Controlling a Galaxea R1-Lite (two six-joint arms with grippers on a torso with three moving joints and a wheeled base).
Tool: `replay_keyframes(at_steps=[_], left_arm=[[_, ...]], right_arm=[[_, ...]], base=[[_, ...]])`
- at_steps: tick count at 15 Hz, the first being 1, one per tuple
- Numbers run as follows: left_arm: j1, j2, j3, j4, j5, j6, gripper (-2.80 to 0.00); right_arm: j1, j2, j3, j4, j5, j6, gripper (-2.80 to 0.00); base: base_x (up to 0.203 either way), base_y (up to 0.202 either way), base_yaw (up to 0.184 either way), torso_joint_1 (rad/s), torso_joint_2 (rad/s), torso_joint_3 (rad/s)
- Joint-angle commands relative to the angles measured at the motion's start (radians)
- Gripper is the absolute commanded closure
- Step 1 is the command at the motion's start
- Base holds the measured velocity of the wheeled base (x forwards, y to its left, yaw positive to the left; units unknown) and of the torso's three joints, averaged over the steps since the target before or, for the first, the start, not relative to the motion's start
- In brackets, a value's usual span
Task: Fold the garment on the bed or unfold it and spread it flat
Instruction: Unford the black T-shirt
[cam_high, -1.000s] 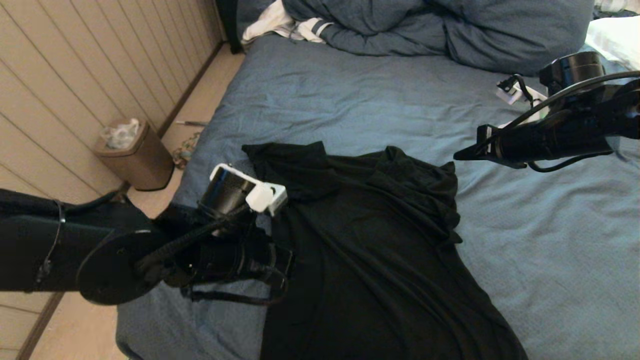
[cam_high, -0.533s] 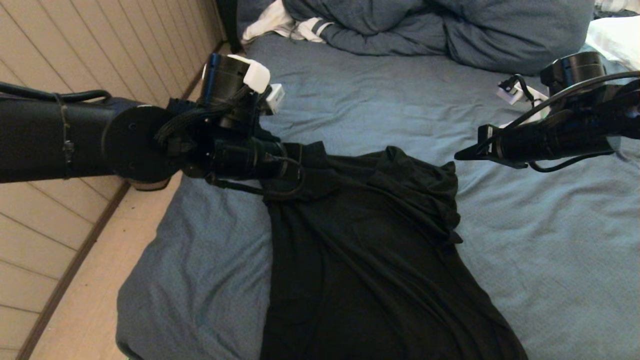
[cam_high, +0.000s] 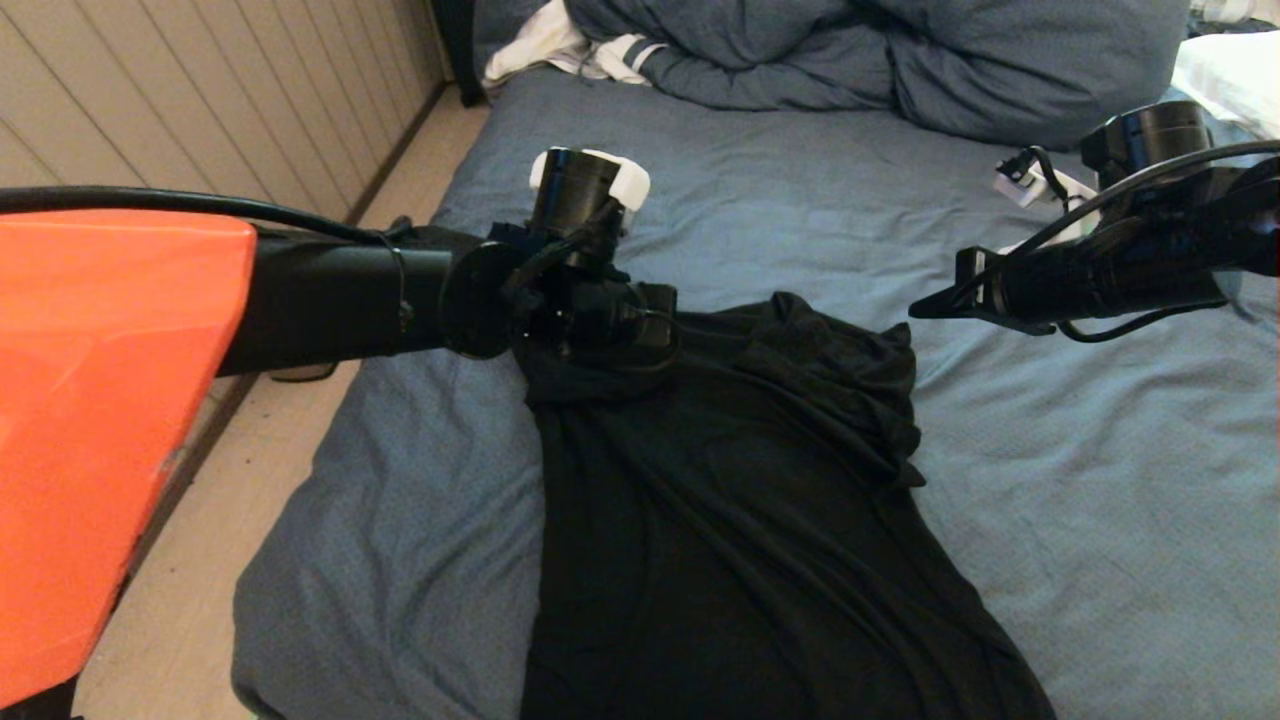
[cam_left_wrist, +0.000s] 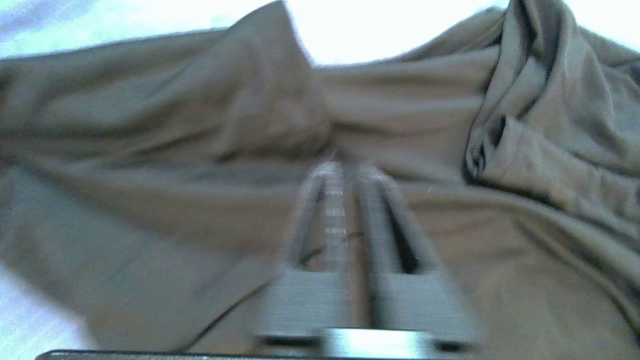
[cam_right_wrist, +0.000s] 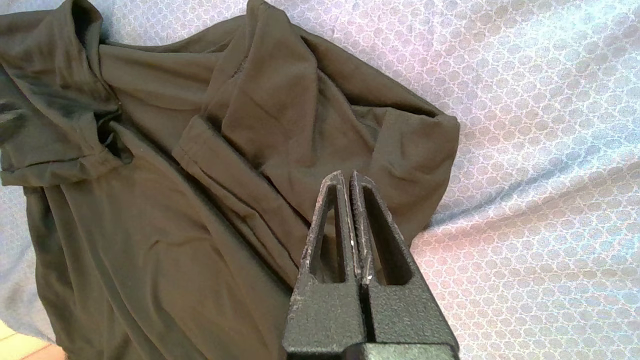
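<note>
Left hand (cam_left_wrist: 346, 172) is reaching out over the near-left part of the bed (cam_high: 1100, 520) and is at the top left part of the garment (cam_high: 740, 520), right where the black cloth is bunching into a soft fold. From the left wrist view it is right by that fold, but whether it is gripping the cloth, only touching it or just above it I cannot tell. An orange cover (cam_high: 100, 420) on the same arm is filling the left edge of the head view.

Counting what is lying about: two hands, one garment, one bed, one duvet (cam_high: 900, 60), one striped white cloth (cam_high: 570, 45) and one white pillow (cam_high: 1230, 70).

Right hand (cam_high: 915, 312) is hanging in the air on the right side, above the sheet and just beside the garment's rumpled right shoulder, touching nothing. It is closed tight and is holding nothing.

The black garment is lying on the slate-blue sheet in the middle of the bed, plain side up. Its lower part is running off the near edge of the head view, fairly smooth, while the upper part is crumpling, with the right sleeve folding over itself.

The duvet is heaping up along the far side of the bed, well apart from the garment. The striped cloth is poking out beside the duvet at the far left corner, and the pillow is showing at the far right.
</note>
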Motion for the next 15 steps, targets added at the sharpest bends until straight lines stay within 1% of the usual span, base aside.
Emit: replay_keyframes(at_steps=[1,6,10,11,15], left_arm=[[-0.015,0.05,-0.003,-0.023,0.022,0.001,-2.8],[-0.018,0.108,-0.002,-0.028,0.023,-0.021,-2.8],[-0.018,0.109,-0.002,-0.027,0.024,-0.017,-2.8],[-0.018,0.107,0.001,-0.025,0.025,-0.018,0.0],[-0.017,0.093,0.001,-0.022,0.026,-0.019,0.0]], right_arm=[[0.001,0.004,0.001,0.002,0.002,0.001,0.0],[0.001,0.007,0.002,0.002,0.0,0.001,0.0],[0.001,0.018,0.001,0.002,-0.001,0.001,0.0],[0.001,0.019,-0.001,0.002,-0.001,0.001,0.0],[0.003,0.024,0.001,0.002,-0.001,0.003,0.0]], base=[[0.0,0.0,0.0,0.0,0.0,0.0],[0.0,0.0,0.0,0.0,0.0,0.0],[0.0,0.0,0.0,0.0,0.0,0.0],[0.0,0.0,0.0,0.0,0.0,0.0],[0.0,0.0,0.0,0.0,0.0,0.0]])
